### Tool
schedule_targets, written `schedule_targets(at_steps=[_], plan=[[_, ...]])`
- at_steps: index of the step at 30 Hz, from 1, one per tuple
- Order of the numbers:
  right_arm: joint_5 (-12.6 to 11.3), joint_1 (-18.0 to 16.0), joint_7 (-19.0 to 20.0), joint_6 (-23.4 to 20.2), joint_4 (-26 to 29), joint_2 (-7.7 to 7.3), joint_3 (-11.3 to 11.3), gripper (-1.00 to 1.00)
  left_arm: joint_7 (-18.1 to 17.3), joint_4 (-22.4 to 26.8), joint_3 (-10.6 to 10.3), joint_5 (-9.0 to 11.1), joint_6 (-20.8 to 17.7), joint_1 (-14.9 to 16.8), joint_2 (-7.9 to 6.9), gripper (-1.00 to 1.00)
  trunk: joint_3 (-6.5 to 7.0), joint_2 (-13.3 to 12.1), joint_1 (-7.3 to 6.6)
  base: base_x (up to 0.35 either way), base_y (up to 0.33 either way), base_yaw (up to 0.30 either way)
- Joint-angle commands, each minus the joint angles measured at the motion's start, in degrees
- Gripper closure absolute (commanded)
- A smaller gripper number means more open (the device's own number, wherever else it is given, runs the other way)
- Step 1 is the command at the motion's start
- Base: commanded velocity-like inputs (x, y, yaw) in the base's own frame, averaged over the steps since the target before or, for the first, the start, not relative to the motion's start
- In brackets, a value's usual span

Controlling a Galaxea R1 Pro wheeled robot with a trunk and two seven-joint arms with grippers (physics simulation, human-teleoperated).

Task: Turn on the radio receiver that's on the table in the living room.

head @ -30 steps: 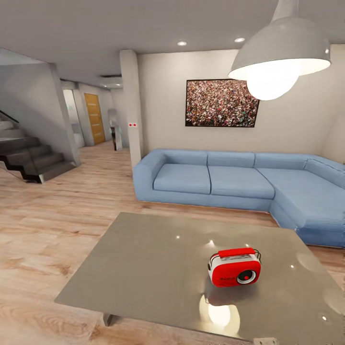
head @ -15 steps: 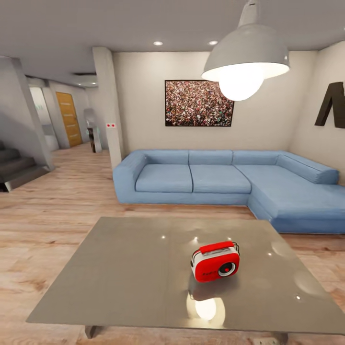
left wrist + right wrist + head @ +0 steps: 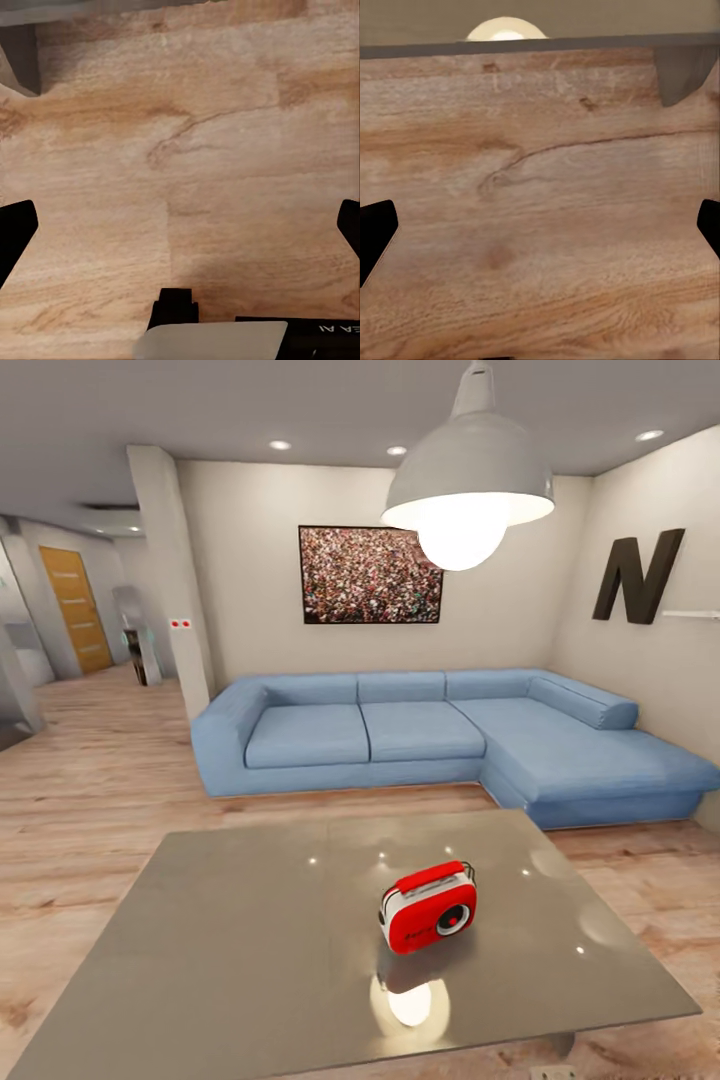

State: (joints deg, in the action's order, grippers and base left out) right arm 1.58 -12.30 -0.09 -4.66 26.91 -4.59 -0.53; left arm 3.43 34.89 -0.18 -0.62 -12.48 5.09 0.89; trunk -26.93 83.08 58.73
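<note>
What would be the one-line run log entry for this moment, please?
phase: approaching | radio receiver: upright on table | sofa: behind table | left gripper: open, above floor | right gripper: open, above floor

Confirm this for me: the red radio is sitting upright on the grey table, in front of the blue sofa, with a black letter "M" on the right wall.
One detail is wrong: the black letter on the right wall is an "N", not an "M", as the head view shows. The rest holds: the red radio sits upright on the grey table, in front of the blue sofa.
</note>
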Motion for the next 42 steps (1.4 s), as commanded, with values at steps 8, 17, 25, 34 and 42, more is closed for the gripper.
schedule_targets(at_steps=[8, 17, 25, 34, 42], plan=[[0.0, 0.0, 0.0, 0.0, 0.02, 0.02, 0.0, -1.0, 0.0, 0.0, 0.0, 0.0, 0.0, 0.0, -0.01, -1.0, 0.0, 0.0, 0.0, 0.177, 0.275, -0.266], [0.01, 0.0, 0.0, 0.01, 0.02, 0.02, 0.02, -1.0, 0.0, 0.02, 0.0, 0.0, 0.07, 0.0, 0.02, -1.0, 0.0, 0.0, 0.0, 0.145, 0.147, -0.152], [0.18, 0.0, -0.05, 0.05, 0.07, 0.03, 0.47, -1.0, -0.08, 0.0, 0.0, -0.07, 3.1, 0.0, -0.65, -1.0, 0.0, 0.0, 0.0, 0.006, 0.005, -0.006], [0.22, 0.0, 0.0, 0.09, 0.08, 0.07, 0.26, -1.0, -0.09, 0.0, 0.0, 0.0, 3.25, 0.0, -0.71, -1.0, 0.0, 0.0, 0.0, 0.0, 0.0, -0.009], [0.48, 0.0, 0.0, 0.16, 0.08, 0.06, 0.38, -1.0, -0.09, 0.0, 0.0, 0.0, 3.25, -0.01, -0.62, -1.0, 0.0, 0.0, 0.0, 0.0, 0.0, -0.129]])
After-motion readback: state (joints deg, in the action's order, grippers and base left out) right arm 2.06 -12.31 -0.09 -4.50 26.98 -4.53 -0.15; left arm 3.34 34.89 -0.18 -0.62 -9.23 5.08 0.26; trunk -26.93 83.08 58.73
